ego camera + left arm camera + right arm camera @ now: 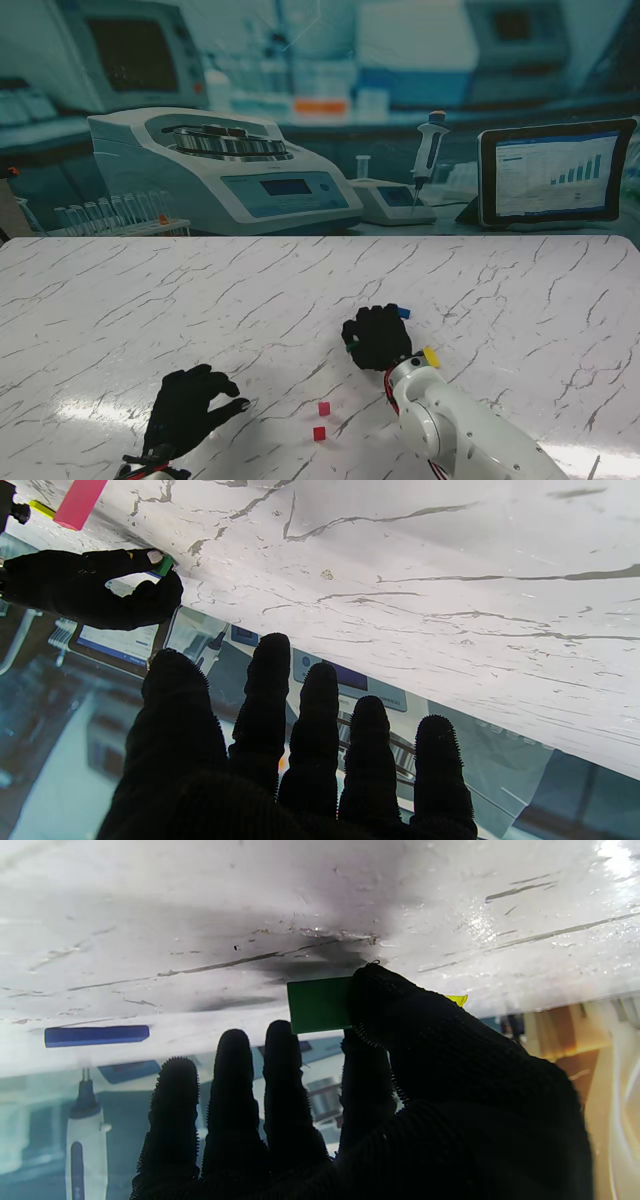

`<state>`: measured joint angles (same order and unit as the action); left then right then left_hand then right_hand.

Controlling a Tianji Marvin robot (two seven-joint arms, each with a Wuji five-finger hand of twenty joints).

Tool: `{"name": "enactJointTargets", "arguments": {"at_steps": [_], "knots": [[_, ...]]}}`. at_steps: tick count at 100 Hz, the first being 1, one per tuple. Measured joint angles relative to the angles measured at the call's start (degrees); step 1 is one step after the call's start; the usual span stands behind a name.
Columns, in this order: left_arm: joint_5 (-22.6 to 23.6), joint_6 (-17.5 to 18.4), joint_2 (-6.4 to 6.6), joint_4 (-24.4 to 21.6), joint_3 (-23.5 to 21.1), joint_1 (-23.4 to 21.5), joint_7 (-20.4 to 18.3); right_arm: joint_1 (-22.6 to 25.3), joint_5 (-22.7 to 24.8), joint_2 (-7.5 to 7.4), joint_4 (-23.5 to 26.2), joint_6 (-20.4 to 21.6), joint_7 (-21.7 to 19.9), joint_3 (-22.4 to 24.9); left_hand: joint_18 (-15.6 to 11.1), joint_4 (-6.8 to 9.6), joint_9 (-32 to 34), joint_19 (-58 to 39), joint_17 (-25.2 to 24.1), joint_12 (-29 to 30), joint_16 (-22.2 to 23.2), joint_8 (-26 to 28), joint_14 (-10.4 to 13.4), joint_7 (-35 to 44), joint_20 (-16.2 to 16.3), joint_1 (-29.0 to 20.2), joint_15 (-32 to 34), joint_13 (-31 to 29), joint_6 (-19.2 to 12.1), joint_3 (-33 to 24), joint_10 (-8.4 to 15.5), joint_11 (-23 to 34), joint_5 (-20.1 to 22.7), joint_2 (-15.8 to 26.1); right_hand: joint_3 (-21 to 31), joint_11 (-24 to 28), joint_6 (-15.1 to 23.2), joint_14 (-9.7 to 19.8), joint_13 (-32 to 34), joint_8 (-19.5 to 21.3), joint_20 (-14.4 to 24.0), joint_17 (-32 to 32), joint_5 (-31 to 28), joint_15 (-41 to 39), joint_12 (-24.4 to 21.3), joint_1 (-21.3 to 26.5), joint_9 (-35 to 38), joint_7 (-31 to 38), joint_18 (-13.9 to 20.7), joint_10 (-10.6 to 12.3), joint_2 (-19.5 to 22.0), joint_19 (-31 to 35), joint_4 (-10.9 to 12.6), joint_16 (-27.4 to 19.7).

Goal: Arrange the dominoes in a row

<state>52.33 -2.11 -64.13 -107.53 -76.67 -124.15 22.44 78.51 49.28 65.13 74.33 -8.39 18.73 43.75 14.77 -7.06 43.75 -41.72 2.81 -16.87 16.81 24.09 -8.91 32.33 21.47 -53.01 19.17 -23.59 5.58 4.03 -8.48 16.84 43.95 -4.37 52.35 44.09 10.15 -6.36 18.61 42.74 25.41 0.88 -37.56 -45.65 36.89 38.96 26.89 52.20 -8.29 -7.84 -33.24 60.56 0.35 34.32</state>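
My right hand [377,337] hovers near the table's middle, pinching a green domino [320,1005] between thumb and forefinger; the same domino [164,565] shows as a small green tip in the left wrist view. A blue domino [403,312] lies just beyond that hand, and a yellow domino [431,356] sits by its wrist on the right. Two red dominoes [324,408] [319,433] stand nearer to me, between the hands. My left hand [187,409] is open at the near left, its fingers [320,715] spread and holding nothing.
White marble table [140,300] spreads across the view. Behind its far edge stand a lab machine [225,170], a pipette on a stand [428,150] and a tablet screen [555,175]. A test-tube rack [110,215] sits at the far left.
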Motion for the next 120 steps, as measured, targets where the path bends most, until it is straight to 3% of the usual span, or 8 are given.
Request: {"name": "enactJointTargets", "arguments": {"at_steps": [42,62,71,81,102,120], "knots": [[-0.14,0.03,-0.02,0.11,0.10,0.13,0.01,1.81,1.13,-0.33,3.20,0.50,0.10,2.14,0.00,0.00,0.00,-0.03,0.06,0.00,0.02,0.00,0.00,-0.07,0.04,0.00,0.16,-0.01,0.00,0.00,0.00,0.00,0.00,0.00,1.73,-0.04,1.41,-0.02,-2.34,-1.44,0.77,0.72,-1.47,-0.38,-1.15,-0.57,-2.12,-0.01,0.00,-0.17,-2.59,0.26,0.00,-0.83],[0.01,0.04,-0.01,0.18,0.11,0.16,0.21,3.53,1.81,-0.59,5.48,1.40,-0.06,4.00,0.00,0.00,0.00,-0.04,0.07,0.00,0.05,0.00,0.00,-0.08,0.06,0.00,0.16,-0.01,0.00,0.00,0.00,0.01,-0.01,0.00,2.68,11.46,1.50,0.33,-2.22,-2.84,0.97,0.49,-1.47,-10.54,10.58,-0.57,-1.77,0.19,0.00,1.20,-2.83,2.85,0.00,4.58],[0.09,0.04,-0.01,0.28,0.16,0.21,0.37,4.40,1.96,-0.68,6.44,1.84,-0.08,4.89,0.00,0.00,0.00,-0.04,0.07,0.00,0.05,0.00,0.00,-0.10,0.06,0.00,0.16,-0.01,0.00,0.00,0.00,0.01,-0.01,0.00,2.69,15.07,1.50,1.21,-0.53,-2.86,1.45,-0.41,-1.47,-14.25,16.40,-0.57,2.69,0.64,0.00,2.43,-2.89,4.47,0.00,7.50],[0.19,0.06,0.00,0.36,0.18,0.24,0.40,5.48,1.97,-0.76,7.53,2.49,-0.10,6.00,0.00,0.00,0.00,-0.04,0.07,0.00,0.06,0.00,0.00,-0.10,0.07,0.00,0.16,-0.01,0.00,0.00,0.00,0.01,0.00,0.00,2.70,17.68,1.50,2.42,2.93,-2.87,1.54,-1.46,-1.47,-17.50,19.19,-0.57,7.15,0.74,0.00,3.71,-2.96,5.59,0.00,9.41],[0.51,0.07,0.00,0.45,0.24,0.28,0.57,7.51,2.31,-0.97,9.29,4.11,0.26,7.72,0.00,0.00,0.00,-0.04,0.07,0.00,0.07,0.00,0.00,-0.11,0.08,0.00,0.16,-0.01,0.00,0.00,0.00,0.01,-0.01,0.00,2.74,20.97,0.65,4.57,10.16,-3.58,1.57,-3.05,-1.47,-20.44,19.89,-0.55,17.34,1.32,0.00,6.06,-3.00,7.28,0.00,11.85],[0.86,0.07,0.02,0.47,0.27,0.28,0.81,8.86,3.12,-1.06,10.27,4.29,1.16,8.73,0.00,0.00,0.00,-0.04,0.07,0.00,0.07,0.00,0.00,-0.11,0.09,0.00,0.16,-0.01,0.00,0.00,0.00,0.01,-0.01,0.00,3.43,16.48,-0.20,5.15,13.11,-3.76,1.42,-3.32,-2.16,-14.48,12.75,-0.55,24.52,1.50,0.00,9.55,-3.98,7.94,0.00,8.11]]}}
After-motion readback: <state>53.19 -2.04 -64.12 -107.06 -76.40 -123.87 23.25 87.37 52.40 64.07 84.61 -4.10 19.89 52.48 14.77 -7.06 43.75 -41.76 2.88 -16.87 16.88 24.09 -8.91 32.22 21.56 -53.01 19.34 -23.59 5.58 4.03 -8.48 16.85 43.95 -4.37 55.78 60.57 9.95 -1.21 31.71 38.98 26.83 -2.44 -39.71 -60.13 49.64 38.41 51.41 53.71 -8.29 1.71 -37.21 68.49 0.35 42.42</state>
